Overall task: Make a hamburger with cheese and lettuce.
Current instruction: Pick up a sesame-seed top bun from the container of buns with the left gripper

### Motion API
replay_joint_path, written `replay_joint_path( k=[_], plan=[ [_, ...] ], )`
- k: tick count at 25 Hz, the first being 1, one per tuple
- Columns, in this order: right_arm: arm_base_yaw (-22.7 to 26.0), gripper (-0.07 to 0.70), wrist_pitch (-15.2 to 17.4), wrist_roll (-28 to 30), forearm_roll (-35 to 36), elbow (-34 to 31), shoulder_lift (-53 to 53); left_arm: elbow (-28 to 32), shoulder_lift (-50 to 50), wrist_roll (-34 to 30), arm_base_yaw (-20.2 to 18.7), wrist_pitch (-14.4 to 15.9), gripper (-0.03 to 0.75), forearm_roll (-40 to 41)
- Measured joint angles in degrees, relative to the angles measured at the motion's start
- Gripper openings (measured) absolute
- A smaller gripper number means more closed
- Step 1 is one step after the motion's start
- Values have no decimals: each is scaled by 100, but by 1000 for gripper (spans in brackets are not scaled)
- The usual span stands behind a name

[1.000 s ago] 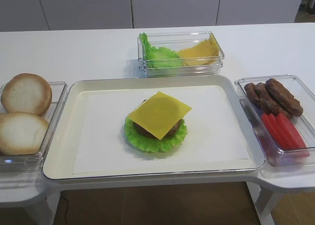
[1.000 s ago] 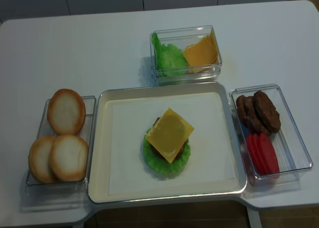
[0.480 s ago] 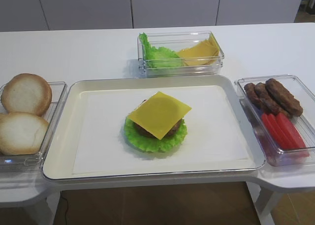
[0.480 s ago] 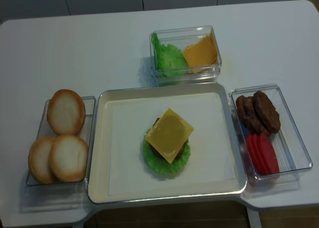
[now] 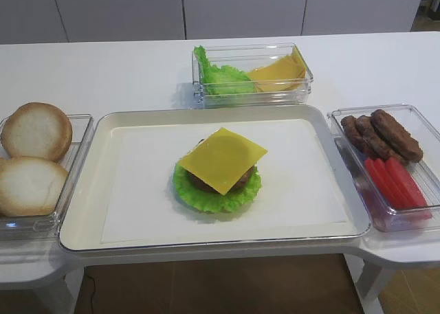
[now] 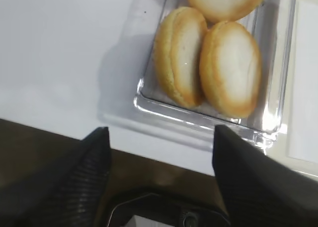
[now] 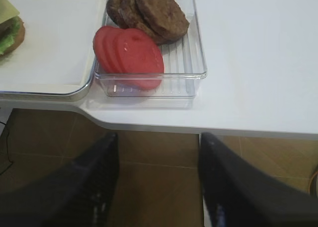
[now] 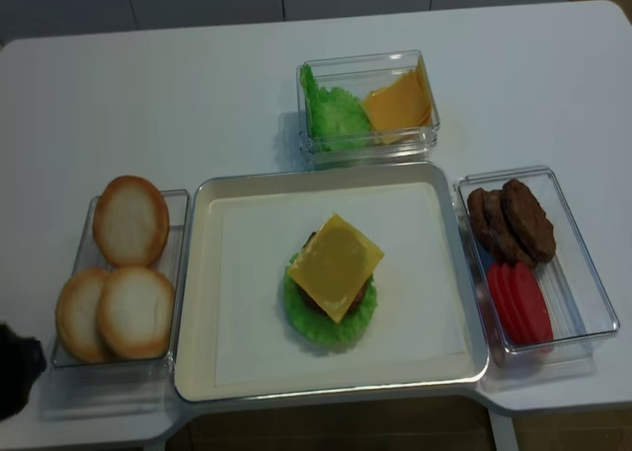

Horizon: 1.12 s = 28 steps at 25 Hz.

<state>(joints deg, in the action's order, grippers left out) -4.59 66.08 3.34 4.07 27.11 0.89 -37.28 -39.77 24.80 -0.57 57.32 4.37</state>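
The hamburger (image 5: 218, 171) is sitting mid-tray, cheese (image 5: 222, 159) topmost over patty and lettuce (image 5: 213, 198), lacking a bun top. The left gripper (image 6: 159, 137) is hovering open just before the bun halves (image 6: 208, 63), the nearer arm. The right gripper (image 7: 158, 142) is idling open, empty.

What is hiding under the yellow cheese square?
Under the cheese a brown patty peeks out, resting on the frilly green lettuce. The patty's middle is covered, and a bun edge shows below the lettuce.
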Motion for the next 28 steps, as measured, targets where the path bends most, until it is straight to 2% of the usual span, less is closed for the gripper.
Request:
replay_joint_path(
  k=[8,11,13,16,19,28],
  plan=[
    [0,387,0,-11,0,0,0,-646,-1718,101,27,-170,469,-214],
    [0,387,0,-24,0,0,0,-799,-2074,-7,303,-173,469,-508],
    [0,387,0,-24,0,0,0,-853,-2205,-330,647,-173,469,-820],
    [0,387,0,-24,0,0,0,-856,-2355,-1251,1308,-136,469,-1517],
    [0,387,0,-13,0,0,0,-856,-2472,-1813,1716,-129,469,-1854],
    [0,387,0,-13,0,0,0,-856,-2757,-2868,1795,-332,469,-2133]
  ],
)
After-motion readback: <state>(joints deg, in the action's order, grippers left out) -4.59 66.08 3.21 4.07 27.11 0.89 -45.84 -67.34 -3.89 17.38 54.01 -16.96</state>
